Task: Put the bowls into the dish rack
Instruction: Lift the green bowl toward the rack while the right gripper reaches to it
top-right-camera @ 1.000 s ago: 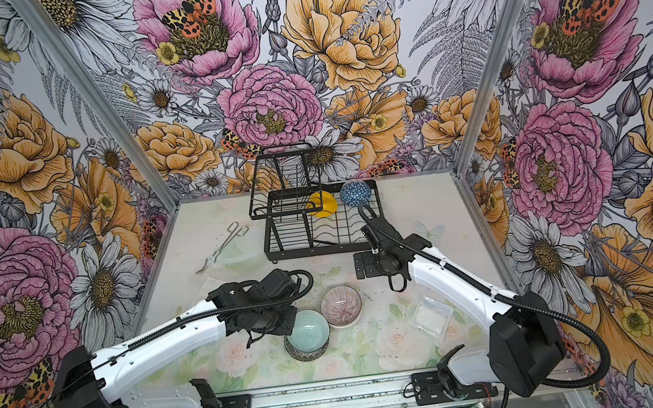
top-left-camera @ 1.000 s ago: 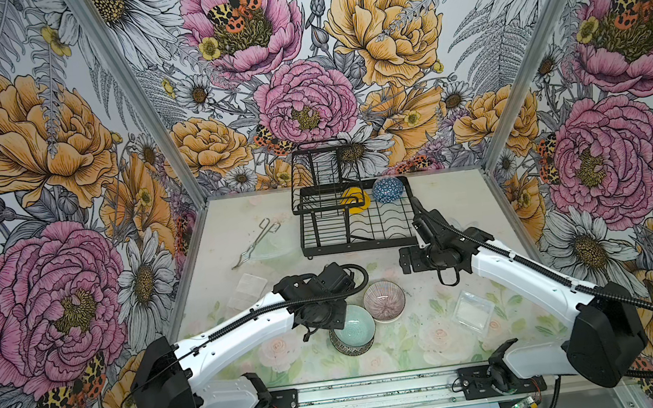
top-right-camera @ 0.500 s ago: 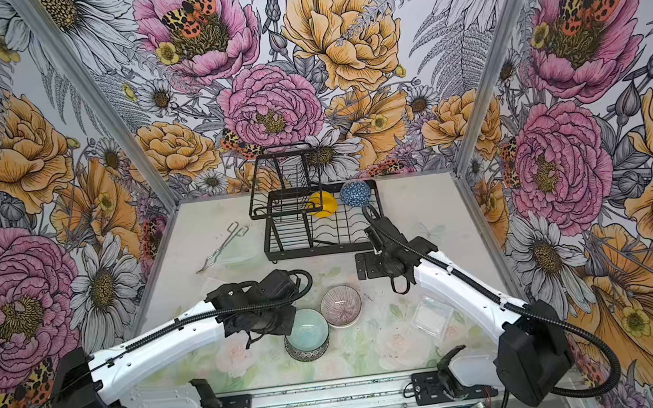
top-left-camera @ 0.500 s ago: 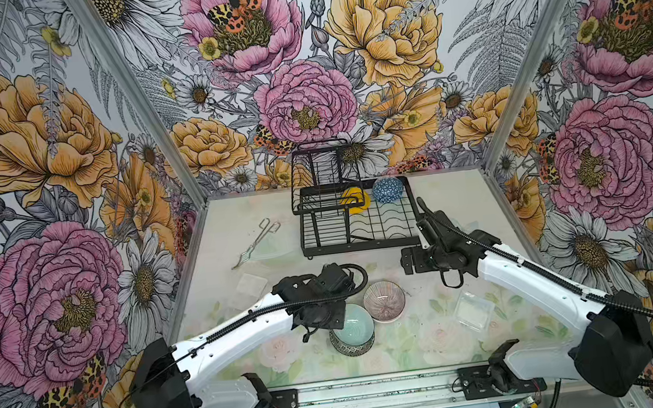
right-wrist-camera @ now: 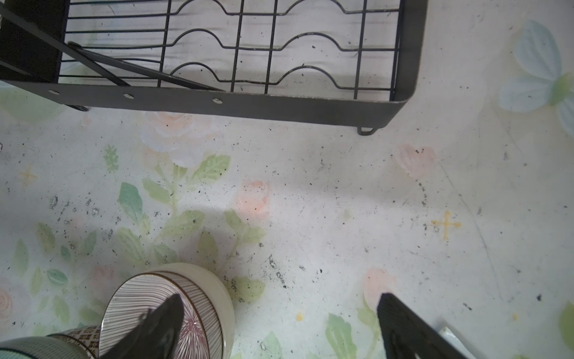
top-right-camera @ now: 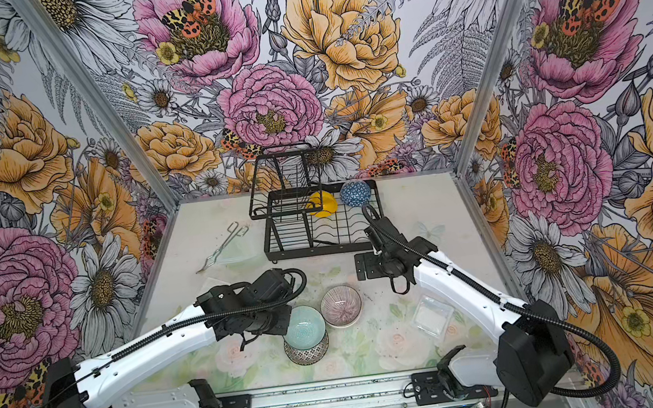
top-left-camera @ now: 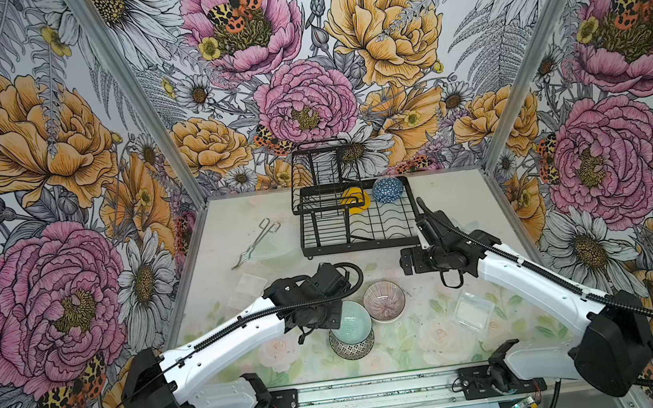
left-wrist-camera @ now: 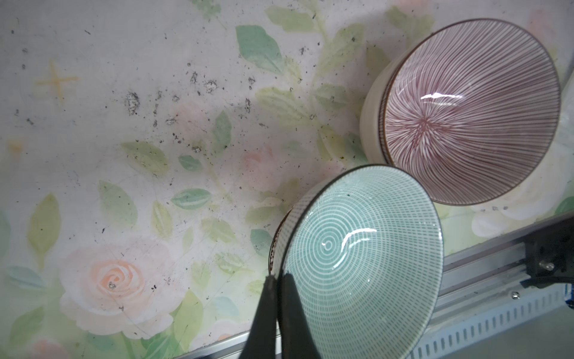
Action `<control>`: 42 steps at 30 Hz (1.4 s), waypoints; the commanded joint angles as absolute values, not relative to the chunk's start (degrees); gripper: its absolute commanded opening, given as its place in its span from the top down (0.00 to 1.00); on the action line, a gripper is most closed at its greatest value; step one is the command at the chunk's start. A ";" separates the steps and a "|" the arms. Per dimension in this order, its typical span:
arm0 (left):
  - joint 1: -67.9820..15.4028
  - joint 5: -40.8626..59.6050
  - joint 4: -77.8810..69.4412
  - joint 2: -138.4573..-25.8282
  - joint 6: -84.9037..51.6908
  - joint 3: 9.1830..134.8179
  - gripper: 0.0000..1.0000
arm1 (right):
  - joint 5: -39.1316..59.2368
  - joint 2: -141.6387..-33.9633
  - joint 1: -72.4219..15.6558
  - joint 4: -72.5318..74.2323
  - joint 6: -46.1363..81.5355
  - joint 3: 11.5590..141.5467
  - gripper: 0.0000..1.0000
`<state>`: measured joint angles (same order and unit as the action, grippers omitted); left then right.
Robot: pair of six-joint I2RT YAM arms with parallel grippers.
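Observation:
My left gripper (left-wrist-camera: 278,278) is shut on the rim of the pale teal bowl (left-wrist-camera: 357,255), which is tilted. In both top views the teal bowl (top-left-camera: 351,323) (top-right-camera: 304,328) is held above the black-and-white patterned bowl (top-left-camera: 352,350) (top-right-camera: 306,357). The pink-striped bowl (top-left-camera: 384,301) (top-right-camera: 340,306) (right-wrist-camera: 198,298) stands beside them. My right gripper (right-wrist-camera: 279,298) (top-left-camera: 417,261) hangs open above the table, one finger over the pink-striped bowl. Behind it is the dish rack (top-left-camera: 363,246) (top-right-camera: 317,252) (right-wrist-camera: 248,105), with the yellow bowl (top-left-camera: 356,206) and the blue-patterned bowl (top-left-camera: 387,189) at its far end.
Metal tongs (top-left-camera: 256,242) lie left of the rack beside a clear dish (top-left-camera: 277,249). A clear square tub (top-left-camera: 473,310) sits at the right under my right arm, and a clear lid (top-left-camera: 250,285) lies at the left. A metal rail (left-wrist-camera: 484,264) edges the table's near side.
The right arm has drawn back slightly from the rack, its gripper still open. The left gripper stays shut on the teal bowl's rim and has risen slightly, lifting the bowl.

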<state>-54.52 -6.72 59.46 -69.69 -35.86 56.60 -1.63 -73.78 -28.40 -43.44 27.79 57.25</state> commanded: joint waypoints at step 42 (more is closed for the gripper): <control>-42.76 -7.86 38.93 -88.87 -11.51 86.83 1.00 | 14.48 -79.60 -27.99 -32.26 29.05 69.70 0.33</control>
<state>-43.24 -11.86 44.49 -88.79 -12.75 84.68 13.82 -78.02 -28.40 -35.07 28.08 68.18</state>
